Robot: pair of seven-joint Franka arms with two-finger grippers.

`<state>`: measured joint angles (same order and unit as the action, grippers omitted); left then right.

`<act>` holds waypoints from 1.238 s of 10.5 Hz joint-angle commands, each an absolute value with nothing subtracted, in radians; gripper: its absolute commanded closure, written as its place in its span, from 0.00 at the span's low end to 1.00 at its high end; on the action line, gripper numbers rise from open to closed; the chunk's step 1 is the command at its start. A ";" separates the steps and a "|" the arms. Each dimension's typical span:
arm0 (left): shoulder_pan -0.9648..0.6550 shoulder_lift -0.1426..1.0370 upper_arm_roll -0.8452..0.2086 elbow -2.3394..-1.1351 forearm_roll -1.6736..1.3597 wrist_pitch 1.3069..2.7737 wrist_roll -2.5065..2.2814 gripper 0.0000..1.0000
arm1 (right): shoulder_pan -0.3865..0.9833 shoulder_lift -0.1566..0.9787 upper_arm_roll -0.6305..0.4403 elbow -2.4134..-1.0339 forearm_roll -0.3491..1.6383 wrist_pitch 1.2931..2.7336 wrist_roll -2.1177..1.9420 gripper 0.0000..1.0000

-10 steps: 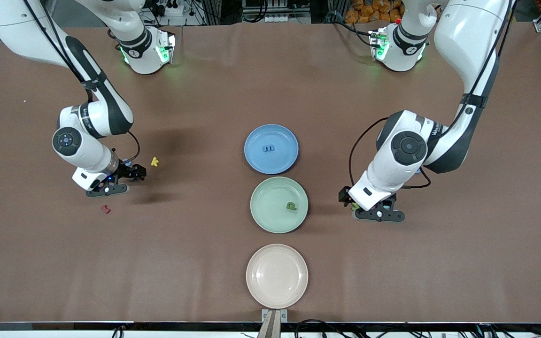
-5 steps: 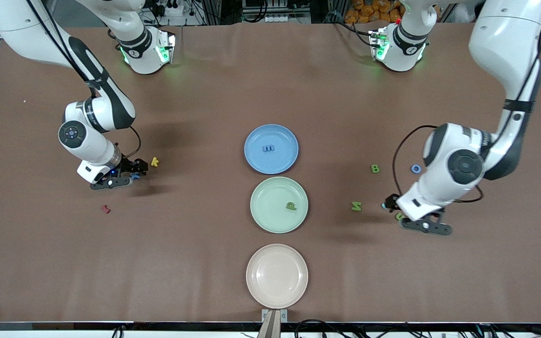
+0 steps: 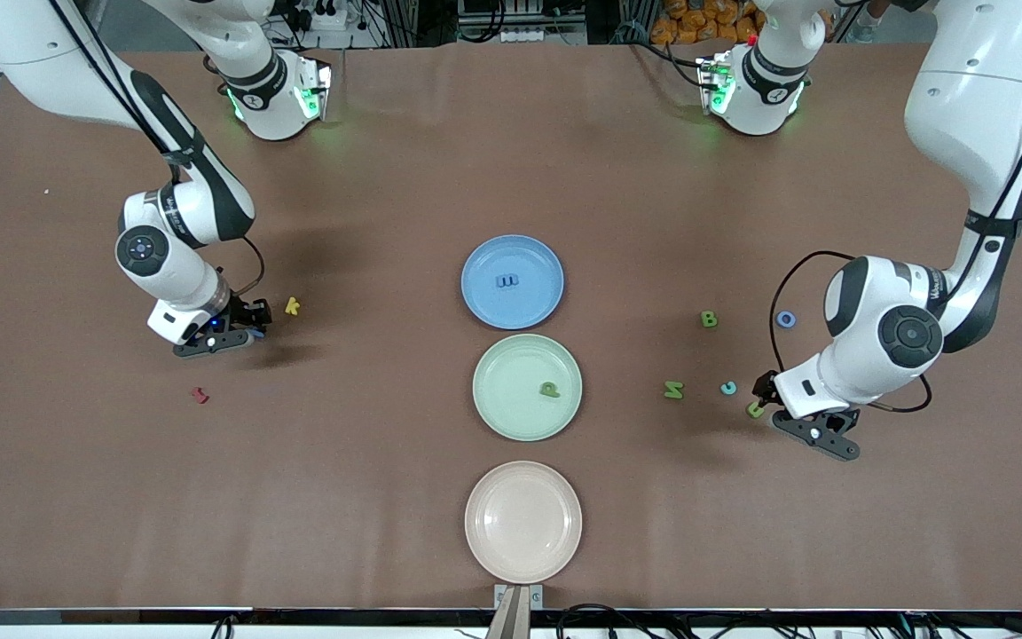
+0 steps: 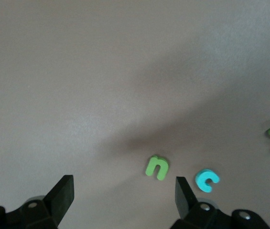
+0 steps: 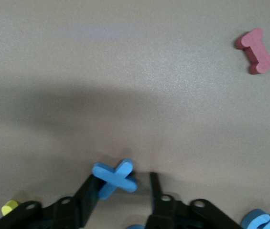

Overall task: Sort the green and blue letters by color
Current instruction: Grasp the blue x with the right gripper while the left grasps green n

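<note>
- A brown tabletop [image 3: 369, 461] carries three plates in a row at its middle: a blue plate [image 3: 475, 266], a green plate [image 3: 493, 408] and a beige plate [image 3: 493, 541] nearest the front camera.
- Racks and cables edge the room by the arm bases.
- Left pincer [image 4: 123, 193] hangs with fingers apart low over the tabletop near the green u [image 4: 157, 167] and blue c [image 4: 206, 179].
- Right pincer [image 5: 120, 183] has its fingers around the blue X [image 5: 115, 177], not closed on it, near the yellow k [image 3: 293, 306].
</note>
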<state>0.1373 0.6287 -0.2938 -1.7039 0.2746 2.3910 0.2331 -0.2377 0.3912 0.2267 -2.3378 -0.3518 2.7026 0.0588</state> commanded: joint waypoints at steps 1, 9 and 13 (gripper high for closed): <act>0.190 0.667 -0.304 -1.694 0.290 2.430 0.485 0.05 | -0.242 0.405 0.224 -2.345 -0.383 2.718 0.071 0.93; 0.183 0.692 -0.308 -1.709 0.270 2.413 0.476 0.18 | -0.200 0.362 0.221 -2.261 -0.339 2.608 0.214 1.00; 0.164 0.689 -0.314 -1.713 0.253 2.372 0.382 0.23 | -0.008 0.337 0.227 -2.243 -0.161 2.579 0.366 1.00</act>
<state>0.1711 0.6952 -0.3124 -1.7109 0.2715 2.3958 0.4185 -0.1104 0.3673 0.2262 -2.2451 -0.2180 2.5998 0.2581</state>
